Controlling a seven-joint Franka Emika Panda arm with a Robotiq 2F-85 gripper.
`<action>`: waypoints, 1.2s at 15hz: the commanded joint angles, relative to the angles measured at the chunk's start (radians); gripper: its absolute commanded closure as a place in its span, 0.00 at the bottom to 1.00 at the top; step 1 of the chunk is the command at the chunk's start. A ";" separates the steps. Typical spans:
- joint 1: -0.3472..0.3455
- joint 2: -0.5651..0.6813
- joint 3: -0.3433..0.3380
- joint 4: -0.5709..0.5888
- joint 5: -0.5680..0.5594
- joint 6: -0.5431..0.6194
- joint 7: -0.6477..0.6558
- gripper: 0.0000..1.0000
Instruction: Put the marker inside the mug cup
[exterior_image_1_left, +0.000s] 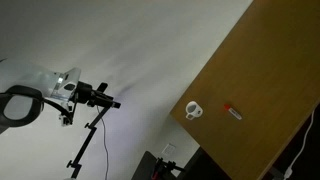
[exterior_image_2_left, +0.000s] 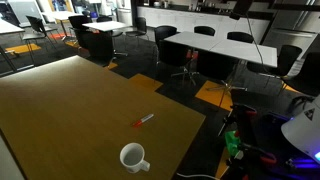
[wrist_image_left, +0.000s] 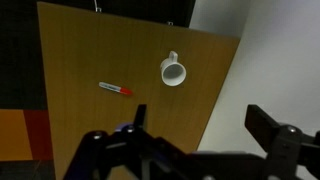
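Mug cup (wrist_image_left: 173, 72) stands upright on the wooden worktop (wrist_image_left: 90, 50): small, white, dark round mouth facing up, loop handle at twelve o'clock in the wrist view. And the marker (wrist_image_left: 116, 90) lies flat out at the mug's eight o'clock, near but not touching. It's slim, red end toward four o'clock, pale end toward ten.

The worktop (exterior_image_2_left: 60, 110) is a smooth, matt board in a warm wood-brown tone. The mug cup (exterior_image_2_left: 133, 157) is white and smooth with a slight sheen, like glazed ceramic. The marker (exterior_image_2_left: 144, 121) looks like smooth red plastic with a whitish end. In the wrist view the hand (wrist_image_left: 196, 120) is dark and matt, either hard plastic or metal. The floor (exterior_image_2_left: 215, 95) beyond looks like matt carpet.
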 joint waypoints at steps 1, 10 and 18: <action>-0.006 0.000 0.005 0.002 0.004 -0.003 -0.004 0.00; -0.011 0.005 0.001 0.004 -0.001 0.006 -0.010 0.00; -0.064 0.091 -0.035 0.024 -0.101 0.049 -0.082 0.00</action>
